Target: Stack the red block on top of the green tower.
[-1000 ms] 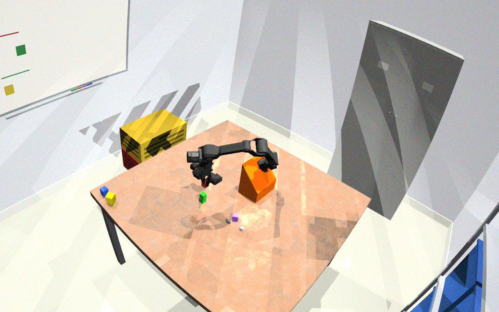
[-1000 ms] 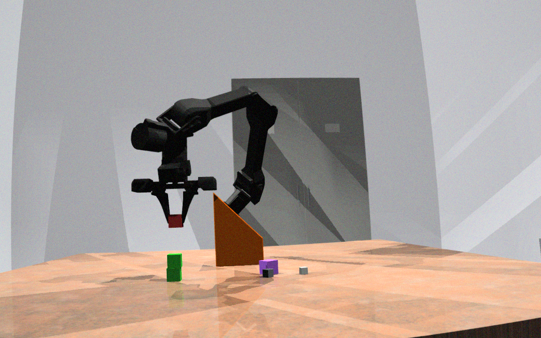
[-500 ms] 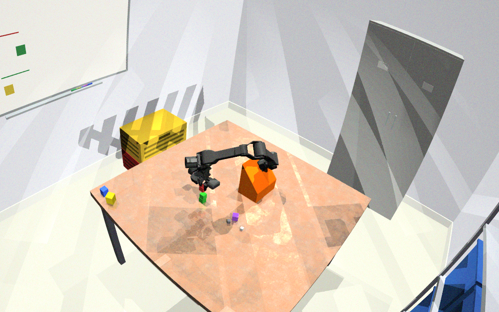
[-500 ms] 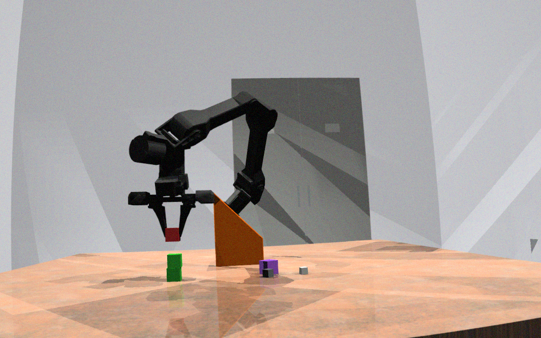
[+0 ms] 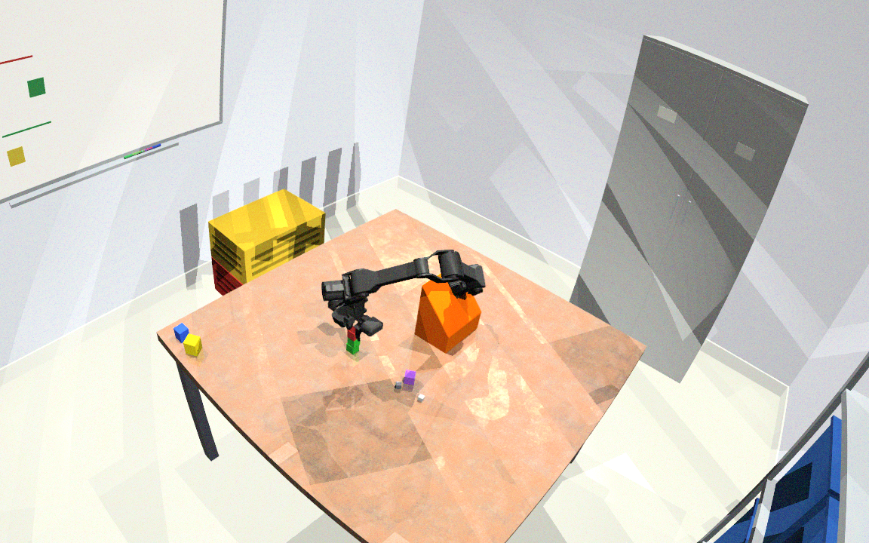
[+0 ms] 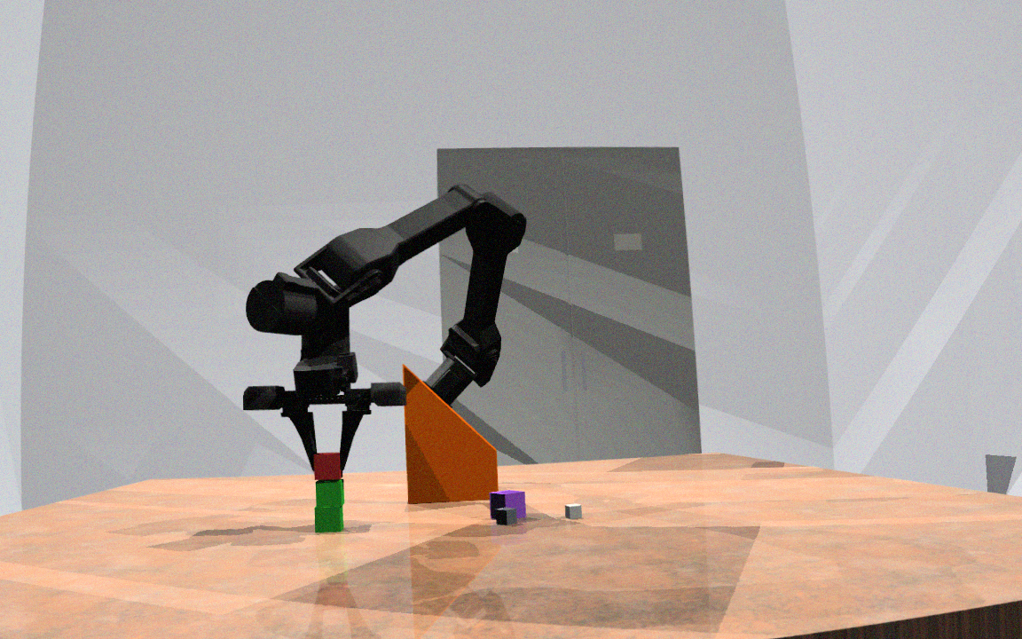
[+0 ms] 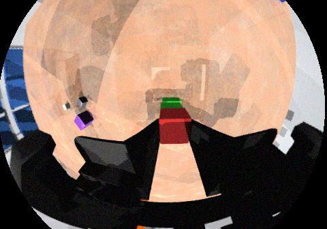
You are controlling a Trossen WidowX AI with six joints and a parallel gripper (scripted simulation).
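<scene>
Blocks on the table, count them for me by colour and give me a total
Red: 1, in the pincer
Green: 2, upper and lower, stacked
Purple: 1
Dark grey: 1
Light grey: 1
Blue: 1
Yellow: 1
Total: 8

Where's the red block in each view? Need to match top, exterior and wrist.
Top: red block left of centre, under the gripper.
Exterior: lower left, between the fingertips, directly above the green tower.
Wrist: centre, between the fingers.
Shared landmark: purple cube.
</scene>
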